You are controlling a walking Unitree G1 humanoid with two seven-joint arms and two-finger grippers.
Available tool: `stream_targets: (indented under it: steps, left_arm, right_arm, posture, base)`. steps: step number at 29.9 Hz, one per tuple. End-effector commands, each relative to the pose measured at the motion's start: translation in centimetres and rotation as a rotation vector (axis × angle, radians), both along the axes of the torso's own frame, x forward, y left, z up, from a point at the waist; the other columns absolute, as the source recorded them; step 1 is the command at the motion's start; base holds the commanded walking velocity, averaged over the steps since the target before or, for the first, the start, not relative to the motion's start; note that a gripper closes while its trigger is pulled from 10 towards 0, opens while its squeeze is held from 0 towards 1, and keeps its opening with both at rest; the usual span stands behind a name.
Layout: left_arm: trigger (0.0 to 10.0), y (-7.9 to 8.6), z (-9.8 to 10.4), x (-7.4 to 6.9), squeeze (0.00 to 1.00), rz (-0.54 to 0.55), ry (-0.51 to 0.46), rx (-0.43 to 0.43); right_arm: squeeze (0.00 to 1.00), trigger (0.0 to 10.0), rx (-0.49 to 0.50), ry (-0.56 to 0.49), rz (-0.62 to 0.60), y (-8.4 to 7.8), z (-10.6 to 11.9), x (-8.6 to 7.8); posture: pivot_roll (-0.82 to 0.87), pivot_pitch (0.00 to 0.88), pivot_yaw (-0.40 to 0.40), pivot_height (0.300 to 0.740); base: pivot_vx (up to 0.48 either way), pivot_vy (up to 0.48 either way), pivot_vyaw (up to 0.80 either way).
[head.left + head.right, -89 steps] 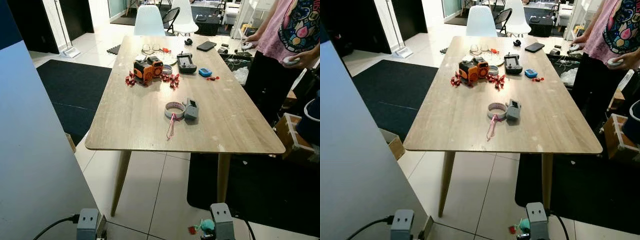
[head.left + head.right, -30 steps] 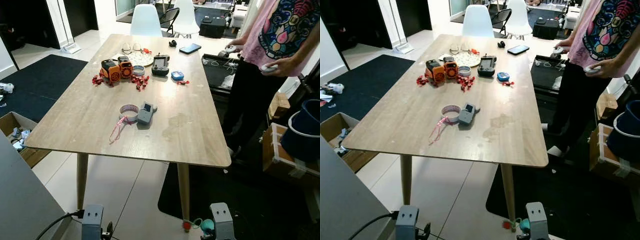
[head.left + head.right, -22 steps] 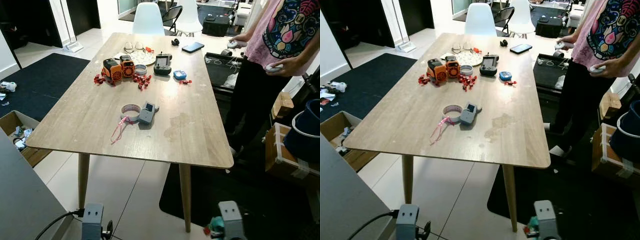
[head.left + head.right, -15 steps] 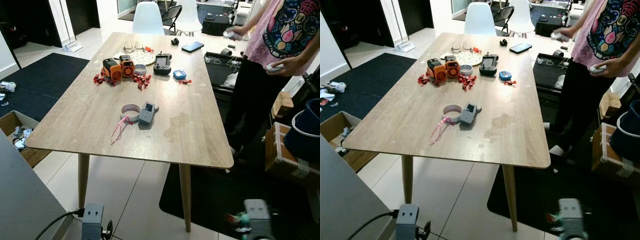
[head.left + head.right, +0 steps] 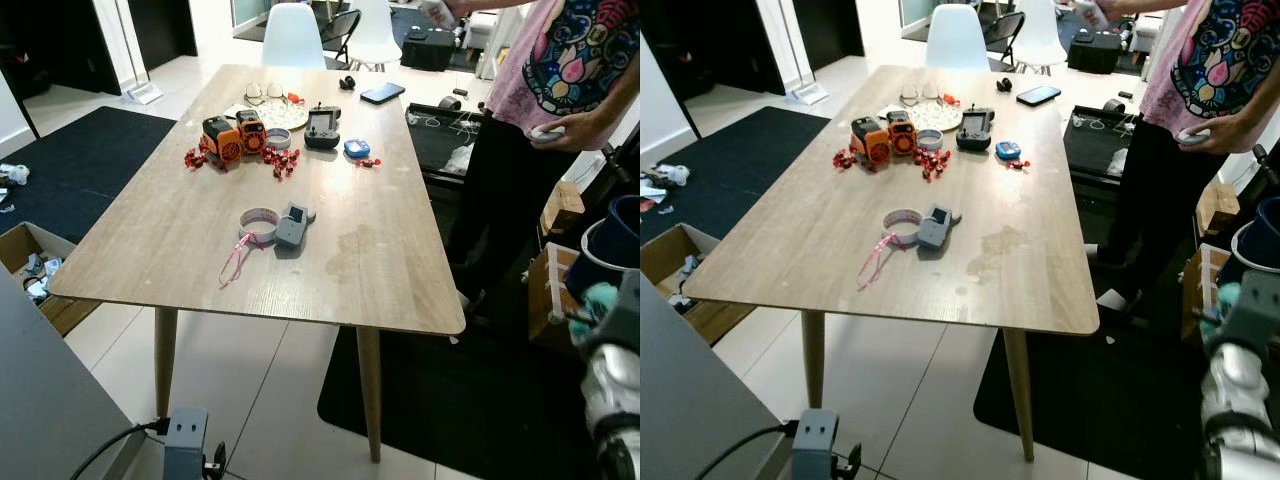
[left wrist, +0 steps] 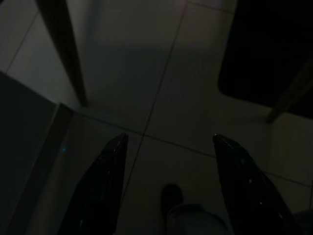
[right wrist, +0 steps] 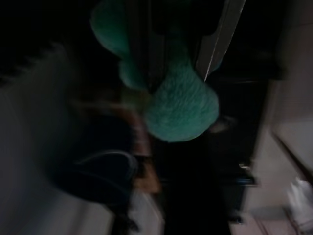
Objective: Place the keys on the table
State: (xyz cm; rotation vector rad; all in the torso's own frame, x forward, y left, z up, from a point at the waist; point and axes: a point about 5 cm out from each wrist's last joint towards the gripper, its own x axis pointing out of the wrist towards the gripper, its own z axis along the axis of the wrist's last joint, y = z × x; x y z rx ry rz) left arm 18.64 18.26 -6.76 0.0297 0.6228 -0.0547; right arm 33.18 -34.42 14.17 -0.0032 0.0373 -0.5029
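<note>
A bunch of keys with a teal fluffy pom-pom [image 5: 600, 297] is held in the air at the robot's right, beyond the right-hand edge of the light wooden rectangular table [image 5: 380, 270] and apart from it. It sits at the tip of the right gripper [image 5: 1252, 305], which is seen blurred above the silver forearm. In the right wrist view the teal pom-pom [image 7: 181, 107] is seen pressed between the dark fingers, so the gripper is taken to be clamped on the bunch; how narrow the gap is cannot be made out through the blur. A pale, silvery blade [image 7: 220, 34] is seen slanting beside the pom-pom, roughly in line with the fingers, and the long axis of the bunch appears to run the same way. Which end points toward the table cannot be told.

The left gripper [image 6: 169, 139] hangs low over the pale tiled floor [image 6: 186, 88], its two black fingers spread wide with nothing between them.

On the table a grey boxy device [image 5: 292, 224] lies touching a roll of tape with a pink strap [image 5: 260, 220], and two orange toy blocks [image 5: 222, 138] stand further back. A person in a pink printed shirt [image 5: 560, 60] stands at the table's right side.
</note>
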Motion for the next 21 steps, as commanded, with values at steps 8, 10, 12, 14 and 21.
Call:
stream_targets:
  steps: [8, 10, 12, 14, 21]
  left_arm:
    - [10.0, 0.2, -0.2, -0.5, 0.0, -0.012, 0.014, 0.01]
    - [10.0, 0.2, -0.2, -0.5, 0.0, -0.011, 0.013, 0.009]
    - [10.0, 0.2, -0.2, -0.4, 0.0, -0.009, 0.011, 0.009]
    - [10.0, 0.3, -0.2, -0.4, 0.0, -0.006, 0.009, 0.009]
    - [10.0, 0.6, -0.2, -0.5, 0.0, 0.004, 0.011, 0.012]
  right_arm:
    - [0.0, 10.0, 0.0, -0.008, 0.459, 9.8, 2.5, 5.5]
    - [0.0, 10.0, 0.005, -0.002, 0.513, 11.2, 2.5, 5.9]
    - [0.0, 10.0, 0.006, 0.012, 0.577, 12.8, 2.2, 6.2]
    - [0.0, 10.0, -0.011, 0.028, 0.67, 14.8, 1.9, 6.3]
    - [0.0, 10.0, -0.054, 0.055, 0.892, 19.7, 1.1, 6.2]
  posture:
    - [0.07, 0.043, -0.032, 0.74]
    - [0.07, 0.043, -0.032, 0.74]
    - [0.08, 0.044, -0.033, 0.74]
    - [0.08, 0.043, -0.034, 0.74]
    - [0.08, 0.043, -0.032, 0.74]
  base:
    - [0.0, 0.0, 0.0]
    - [0.0, 0.0, 0.0]
    - [0.0, 0.0, 0.0]
    - [0.0, 0.0, 0.0]
    - [0.0, 0.0, 0.0]
